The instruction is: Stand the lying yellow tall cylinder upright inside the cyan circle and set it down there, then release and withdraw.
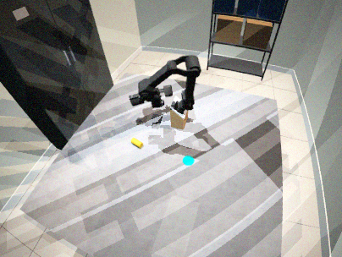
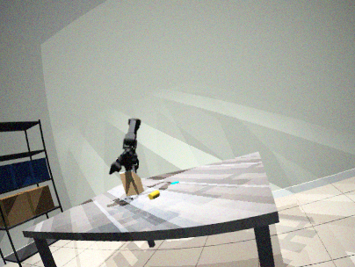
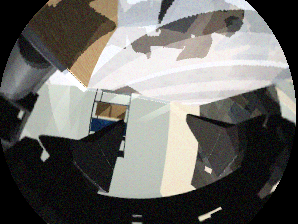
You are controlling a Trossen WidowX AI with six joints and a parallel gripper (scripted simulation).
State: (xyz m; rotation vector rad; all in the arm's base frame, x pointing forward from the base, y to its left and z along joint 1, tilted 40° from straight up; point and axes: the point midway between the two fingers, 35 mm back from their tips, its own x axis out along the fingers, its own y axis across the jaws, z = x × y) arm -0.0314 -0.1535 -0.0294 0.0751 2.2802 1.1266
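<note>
The yellow tall cylinder lies on its side on the table. The cyan circle is a flat disc mark on the table, to the right of the cylinder in the top view, with nothing standing on it. My gripper is open, its two black fingers wide apart with nothing between them. It is raised above the table, behind the cylinder in the top view, and apart from it. The wrist view shows neither the cylinder nor the circle.
A wooden block stands under the arm's base. The striped table has a dark edge. A shelf rack stands behind, and a tall dark cabinet stands at the left in the top view.
</note>
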